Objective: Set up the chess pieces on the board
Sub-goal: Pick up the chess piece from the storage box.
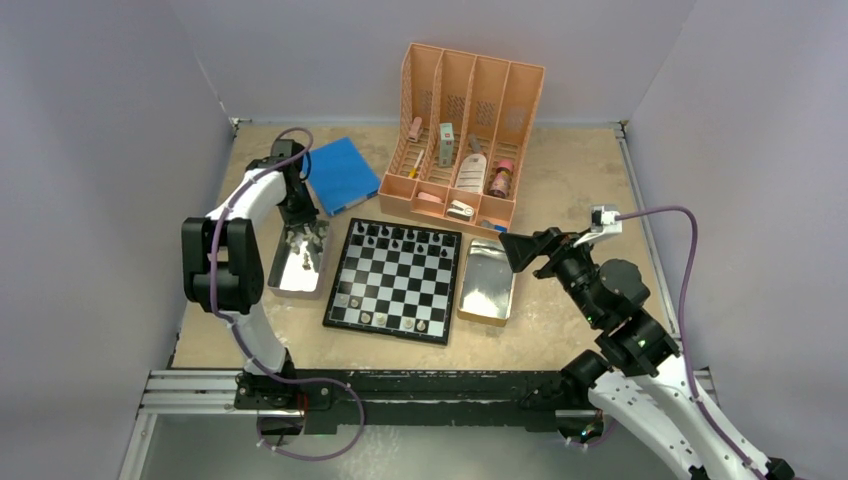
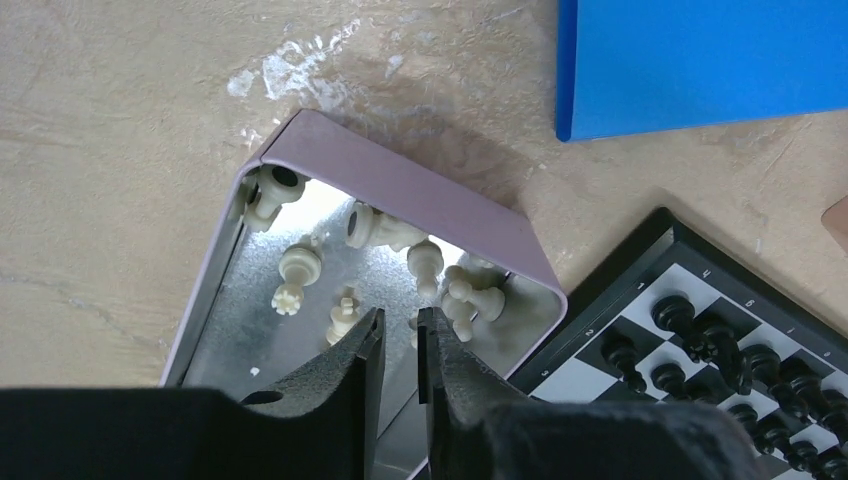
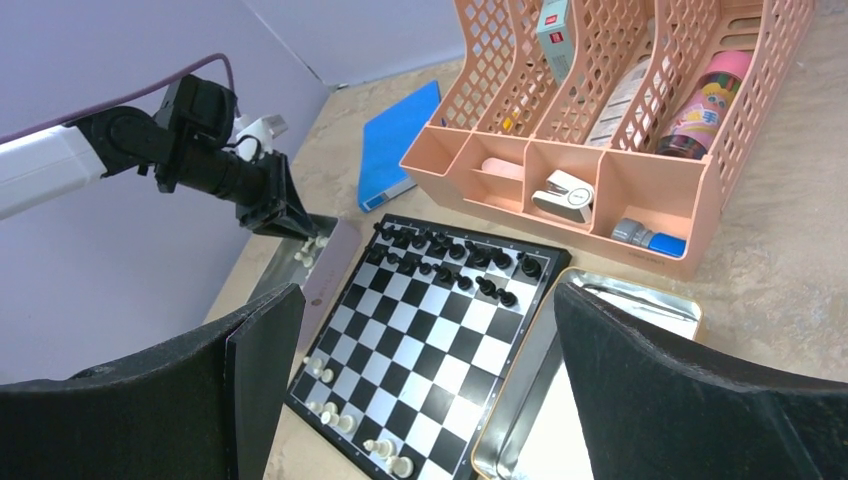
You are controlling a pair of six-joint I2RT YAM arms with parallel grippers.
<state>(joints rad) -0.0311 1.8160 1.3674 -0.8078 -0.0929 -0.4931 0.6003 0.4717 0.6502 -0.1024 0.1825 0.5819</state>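
Note:
The board (image 1: 395,283) lies mid-table. Black chess pieces (image 1: 400,238) fill its far rows, and a few pale ones (image 1: 380,320) stand along its near edge. More pale pieces (image 2: 300,265) lie loose in the metal tray (image 2: 400,185) left of the board. My left gripper (image 2: 401,325) reaches down into that tray, its jaws a narrow gap apart. Nothing shows between them, and a pale piece lies just past the tips. My right gripper (image 3: 428,300) hangs wide open and empty above the far right corner of the right tray (image 3: 620,290).
A peach organizer (image 1: 470,130) holding bottles and small items stands behind the board. A flat blue book (image 1: 342,175) lies at the back left, close to the left tray (image 1: 283,285). The right tray (image 1: 463,300) touches the board's right edge. Walls enclose the table.

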